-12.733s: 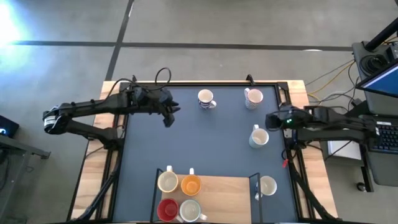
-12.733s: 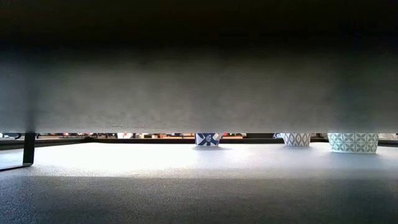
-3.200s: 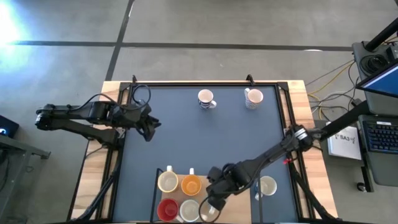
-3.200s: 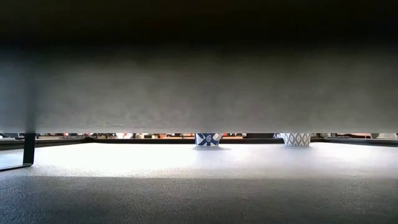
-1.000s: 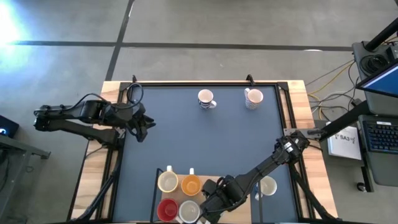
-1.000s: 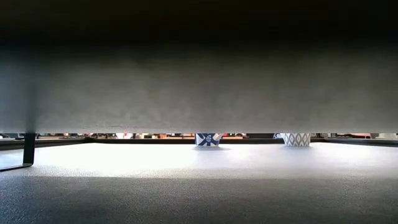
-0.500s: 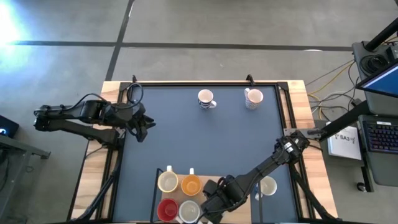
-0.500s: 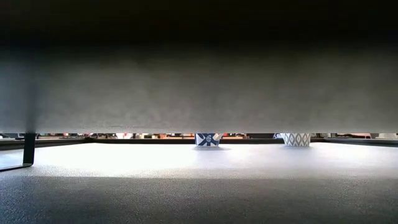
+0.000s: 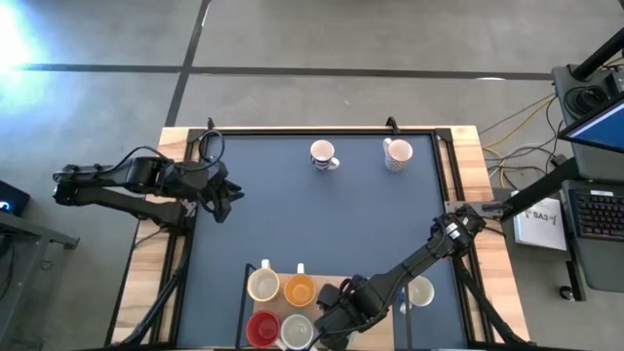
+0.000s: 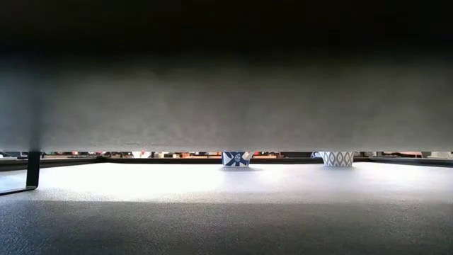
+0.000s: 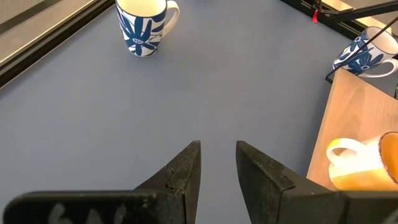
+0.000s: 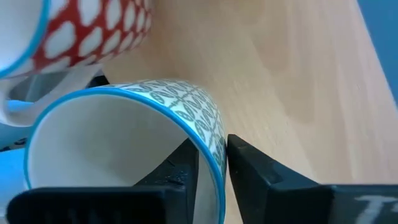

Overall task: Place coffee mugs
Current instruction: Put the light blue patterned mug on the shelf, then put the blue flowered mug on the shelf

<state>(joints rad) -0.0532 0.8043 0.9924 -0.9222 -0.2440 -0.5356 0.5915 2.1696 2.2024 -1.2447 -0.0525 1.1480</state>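
Right gripper (image 9: 330, 327) reaches across to the near edge of the table, its fingers (image 12: 249, 171) pinching the rim of a green-patterned mug (image 12: 124, 143), one finger inside the wall and one outside. That mug sits over the wooden board (image 9: 366, 285), tight against a red-and-white patterned mug (image 12: 93, 37) (the two appear to touch in the right wrist view). From above, the board also carries a cream mug (image 9: 262, 285), an orange mug (image 9: 298, 290), the red mug (image 9: 260, 329) and a white mug (image 9: 295, 331), grouped in a square just beside the gripper.

Another white mug (image 9: 419, 291) stands on the dark mat just off the board's right edge. Two more mugs stand near the far edge, well apart from the board: a blue-flowered mug (image 9: 323, 154) and a second patterned mug (image 9: 397, 153).

Left gripper (image 9: 222, 202) waits above the table's left edge, its fingers (image 11: 186, 171) slightly apart and gripping nothing.
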